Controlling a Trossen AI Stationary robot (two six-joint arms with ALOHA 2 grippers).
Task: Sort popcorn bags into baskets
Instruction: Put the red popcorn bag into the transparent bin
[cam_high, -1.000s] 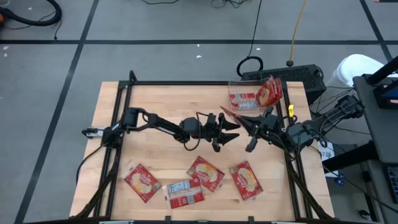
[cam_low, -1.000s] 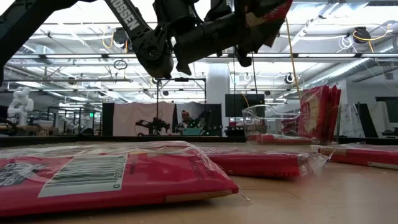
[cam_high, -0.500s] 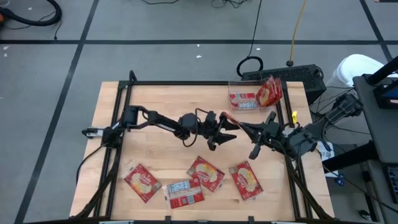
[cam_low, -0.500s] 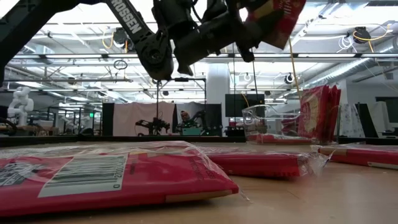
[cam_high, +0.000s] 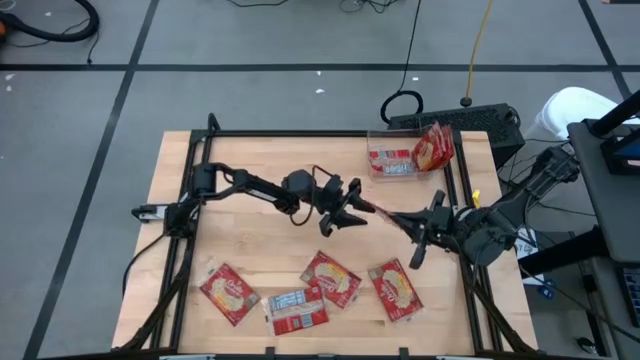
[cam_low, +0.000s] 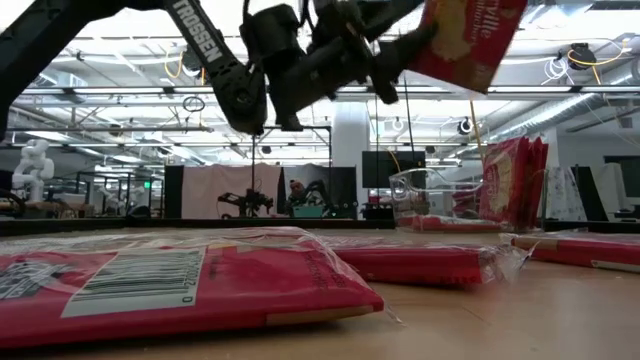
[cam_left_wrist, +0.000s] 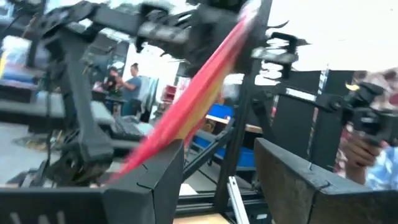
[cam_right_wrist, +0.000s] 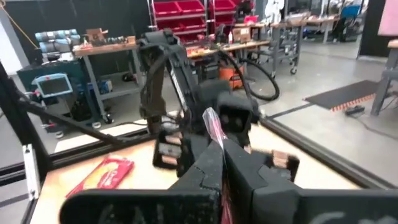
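Tilting edge-up, the popcorn bag spans between both arms' fingers.

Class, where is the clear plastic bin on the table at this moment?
In the high view the clear bin sits at the table's far right corner, on the right arm's side, with popcorn bags inside, one standing upright against its right wall.

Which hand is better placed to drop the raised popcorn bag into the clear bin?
Right hand: it is shut on the popcorn bag, on the clear bin side of the table; left hand is open.
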